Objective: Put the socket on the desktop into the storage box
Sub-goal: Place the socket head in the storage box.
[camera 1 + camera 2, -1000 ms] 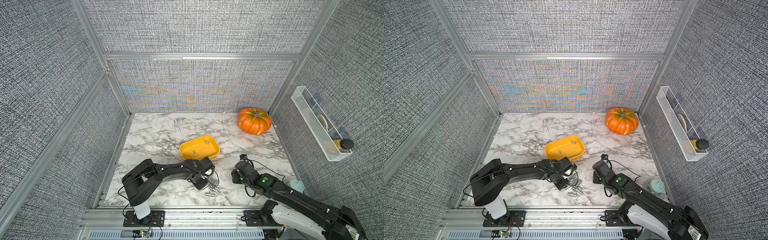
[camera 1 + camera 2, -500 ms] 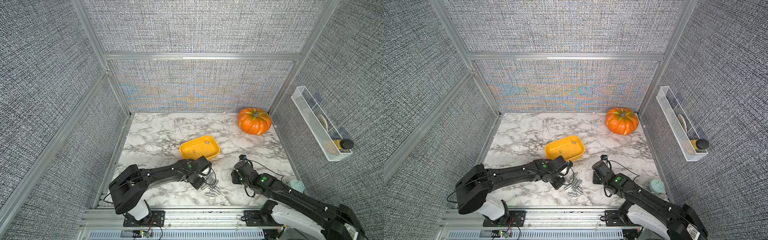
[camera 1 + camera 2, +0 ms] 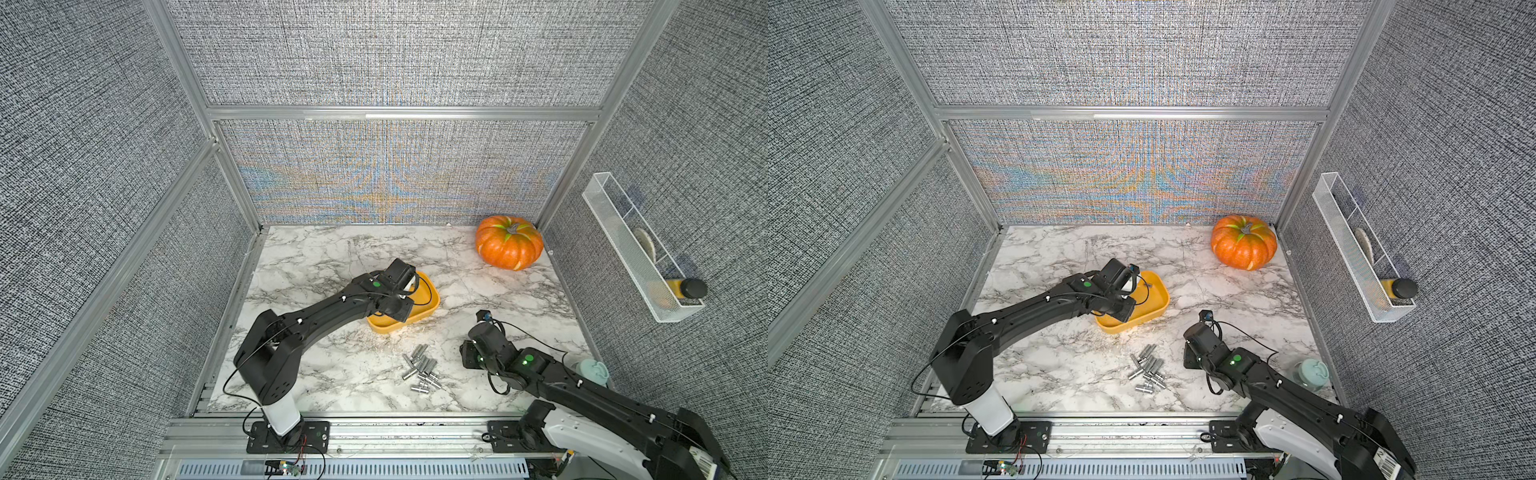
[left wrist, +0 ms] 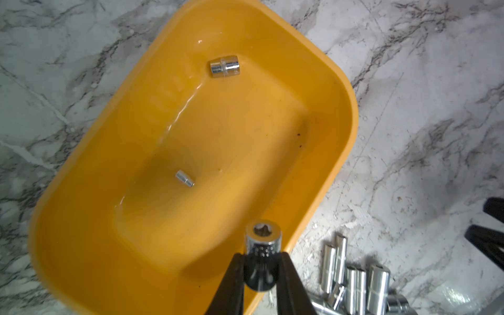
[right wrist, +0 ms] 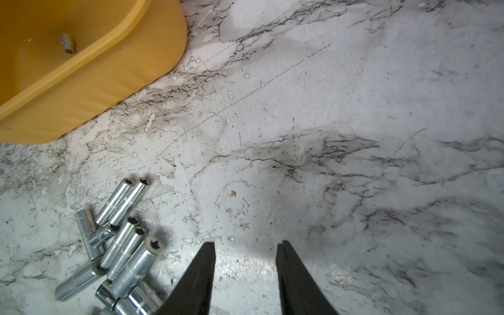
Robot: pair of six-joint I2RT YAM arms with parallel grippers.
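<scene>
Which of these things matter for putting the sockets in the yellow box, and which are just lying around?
Job: storage box; socket held by the left gripper; loose sockets on the desktop; two sockets already in the box.
Lying about: pumpkin; wire basket; teal cup.

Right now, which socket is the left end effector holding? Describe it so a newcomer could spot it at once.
Find the yellow-orange storage box on the marble desktop. Over its edge nearest the pile of sockets, the left end effector grips one chrome socket. It alone is held up: a thick one, with the hole in its end showing.
</scene>
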